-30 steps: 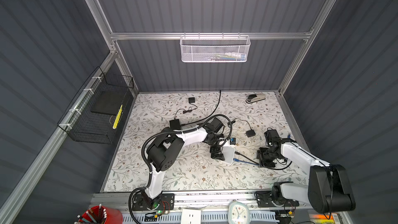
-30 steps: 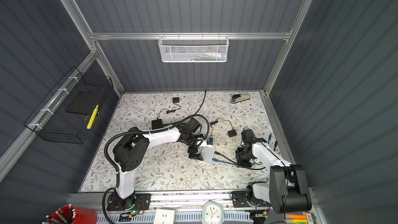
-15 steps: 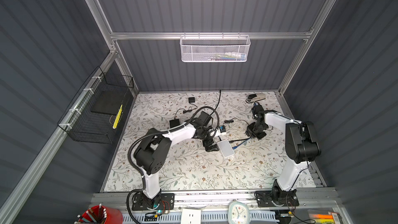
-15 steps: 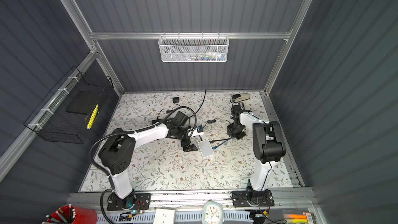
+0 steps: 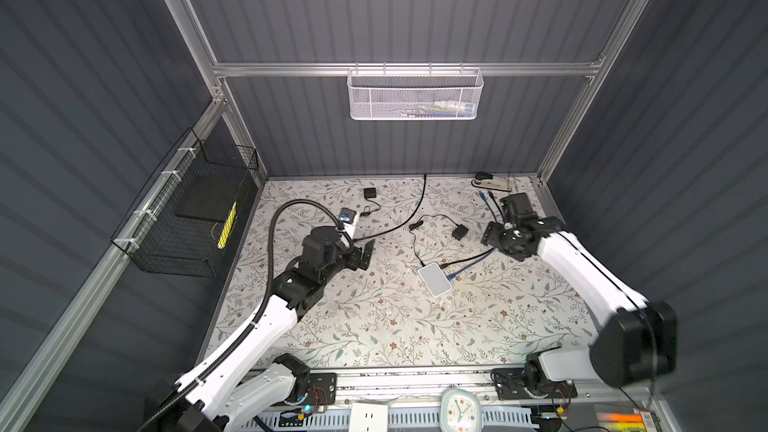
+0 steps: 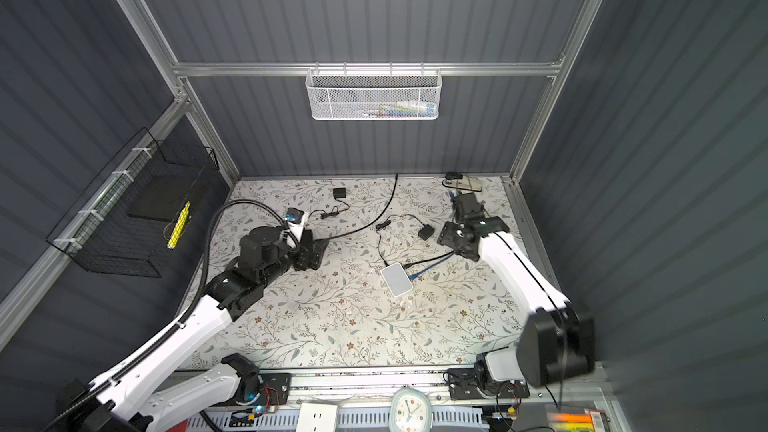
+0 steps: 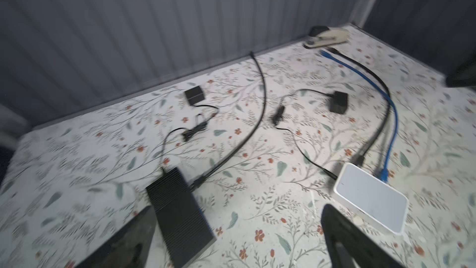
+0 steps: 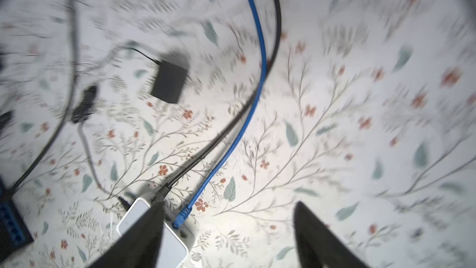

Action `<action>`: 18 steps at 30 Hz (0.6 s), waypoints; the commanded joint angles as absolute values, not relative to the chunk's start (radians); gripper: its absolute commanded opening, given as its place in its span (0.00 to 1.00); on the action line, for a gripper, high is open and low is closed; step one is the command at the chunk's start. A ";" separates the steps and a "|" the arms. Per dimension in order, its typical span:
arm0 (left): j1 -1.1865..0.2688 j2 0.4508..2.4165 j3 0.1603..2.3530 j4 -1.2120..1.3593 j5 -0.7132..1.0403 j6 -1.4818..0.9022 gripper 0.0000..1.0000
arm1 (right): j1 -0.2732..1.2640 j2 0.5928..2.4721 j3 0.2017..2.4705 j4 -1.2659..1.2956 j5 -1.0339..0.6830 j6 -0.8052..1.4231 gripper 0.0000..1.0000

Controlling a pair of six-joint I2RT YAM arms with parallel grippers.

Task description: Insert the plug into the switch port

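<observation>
Plug (image 8: 181, 215), blue, is resting mid-table with its tip against the port side of the white switch (image 5: 434, 279). My left gripper (image 7: 238, 208) is hovering spread wide and empty beside a black finned box (image 7: 180, 210); my right gripper (image 8: 229, 203) is hanging released, empty, right of the switch.

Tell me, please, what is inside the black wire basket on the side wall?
A flat black slab lies inside the black wire basket, with a yellow stick-like item beside it. Whatever is under the slab is covered, and the mesh hides finer detail.
</observation>
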State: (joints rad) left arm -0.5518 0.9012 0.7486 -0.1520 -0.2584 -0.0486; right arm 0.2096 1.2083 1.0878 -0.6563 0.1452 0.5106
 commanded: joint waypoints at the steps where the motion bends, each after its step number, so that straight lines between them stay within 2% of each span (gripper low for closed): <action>1: -0.552 0.808 0.660 -0.160 -0.606 -0.208 1.00 | 0.202 0.940 0.927 -0.356 0.294 0.105 0.99; 2: -0.551 0.789 0.641 -0.161 -0.658 -0.194 1.00 | 0.185 0.865 0.811 -0.205 0.353 0.054 0.99; 3: -0.551 0.779 0.624 -0.155 -0.698 -0.167 1.00 | 0.142 0.819 0.731 -0.079 0.327 0.033 0.99; 4: -0.548 0.781 0.607 -0.145 -0.754 -0.144 1.00 | 0.053 0.789 0.659 -0.003 0.225 0.056 0.99; 6: -0.528 0.804 0.591 -0.133 -0.834 -0.102 1.00 | -0.083 0.798 0.559 0.064 0.129 0.142 0.99; 9: -0.420 0.891 0.567 -0.067 -0.825 -0.036 1.00 | -0.131 0.878 0.413 0.218 0.108 0.147 0.99; 11: -0.302 0.971 0.532 -0.001 -0.736 -0.025 1.00 | -0.128 0.979 0.315 0.414 0.076 0.133 0.99; 13: -0.228 1.045 0.464 0.132 -0.664 0.007 1.00 | -0.125 1.110 0.235 0.739 0.088 0.114 0.99; 15: -0.163 1.100 0.362 0.344 -0.542 0.035 1.00 | -0.141 1.246 0.235 0.921 0.025 0.155 0.99; 16: -0.124 1.140 0.302 0.490 -0.440 0.051 1.00 | -0.133 1.357 0.227 1.054 -0.069 0.116 0.99; 17: -0.087 1.197 0.261 0.622 -0.351 0.052 1.00 | -0.111 1.504 0.214 1.244 -0.094 0.086 0.99; 18: -0.064 1.242 0.269 0.666 -0.305 0.062 1.00 | -0.110 1.520 0.217 1.292 -0.120 0.082 0.99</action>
